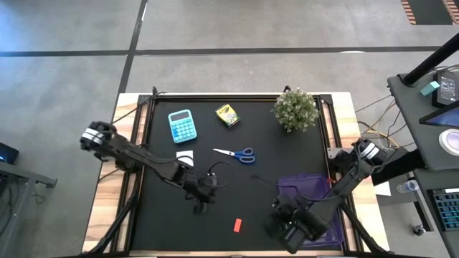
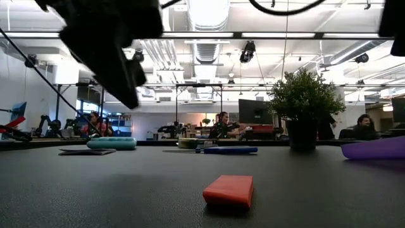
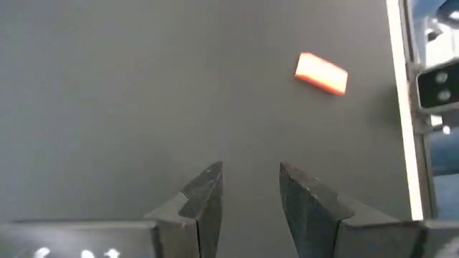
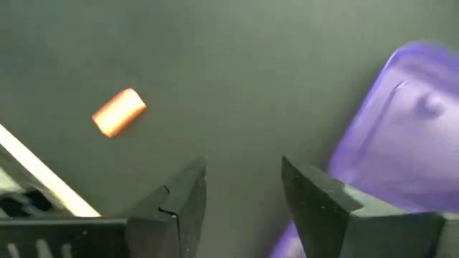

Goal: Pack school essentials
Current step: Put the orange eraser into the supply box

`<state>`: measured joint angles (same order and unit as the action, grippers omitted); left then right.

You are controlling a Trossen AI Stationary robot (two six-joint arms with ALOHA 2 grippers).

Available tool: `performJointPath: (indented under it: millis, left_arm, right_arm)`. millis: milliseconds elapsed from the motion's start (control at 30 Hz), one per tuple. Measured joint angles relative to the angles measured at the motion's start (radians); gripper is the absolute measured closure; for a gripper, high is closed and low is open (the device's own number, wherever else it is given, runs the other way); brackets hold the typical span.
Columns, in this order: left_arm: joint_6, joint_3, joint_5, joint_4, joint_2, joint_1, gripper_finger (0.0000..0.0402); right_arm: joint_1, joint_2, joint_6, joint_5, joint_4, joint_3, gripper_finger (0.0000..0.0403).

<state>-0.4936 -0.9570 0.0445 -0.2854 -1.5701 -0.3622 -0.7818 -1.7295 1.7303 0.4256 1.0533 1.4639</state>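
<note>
L gripper (image 3: 249, 197): fingers (image 3: 206, 195) apart w/ a gap between them, nothing held, hovering over bare black surface (image 1: 165, 229) near the front-centre. The orange eraser (image 1: 237, 225) lies flat on the surface ahead of those fingers, apart from them, toward the front edge.

R gripper (image 4: 240, 197): fingers (image 4: 185, 199) also apart, empty, above the surface at front right. The translucent purple case (image 1: 305, 190) sits just beside them, its edge close to one finger in the R wrist view; the eraser lies off on the other side, well clear.

Farther out, in the overhead view: blue-handled scissors (image 1: 237, 153) lie flat near the middle of the surface, blades pointing left. A white note pad (image 1: 185, 155) lies left of them, partly under the L arm. Behind that sits a teal calculator (image 1: 182, 125), and right of it a small yellow crayon box (image 1: 227, 115), tilted. A bushy green potted plant (image 1: 295, 109) stands at the back right corner.

Table-level view: eraser in the foreground, scissors, calculator & plant in a row behind it, purple case at right edge. People sit at desks in the room beyond
</note>
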Motion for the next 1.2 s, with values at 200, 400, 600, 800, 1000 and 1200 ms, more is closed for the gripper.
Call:
performJointPath:
  millis: [200, 400, 600, 800, 1000, 1200]
  left_arm:
    - [-0.029, 0.0, -0.026, -0.183, 0.128, 0.0, 0.0283]
    - [-0.024, 0.005, -0.038, -0.359, 0.267, 0.0, 0.0283]
    - [0.005, 0.015, -0.044, -0.48, 0.423, 0.0, 0.0283]
    - [0.101, 0.017, -0.052, -0.496, 0.548, 0.001, 0.0283]
    - [0.182, 0.022, -0.052, -0.52, 0.626, 0.002, 0.0283]
    - [0.241, 0.028, -0.054, -0.528, 0.658, 0.002, 0.0283]
  right_arm:
    - [0.036, -0.05, 0.285, 0.021, -0.149, -0.001, 0.0197]
    - [0.099, -0.148, 0.408, 0.014, -0.323, 0.015, 0.0173]
    - [0.159, -0.259, 0.501, -0.06, -0.292, 0.143, 0.0162]
    - [0.213, -0.427, 0.488, -0.192, -0.224, 0.356, 0.0161]
    - [0.228, -0.579, 0.533, -0.247, -0.037, 0.611, 0.0161]
    - [0.234, -0.704, 0.564, -0.329, 0.1, 0.815, 0.0175]
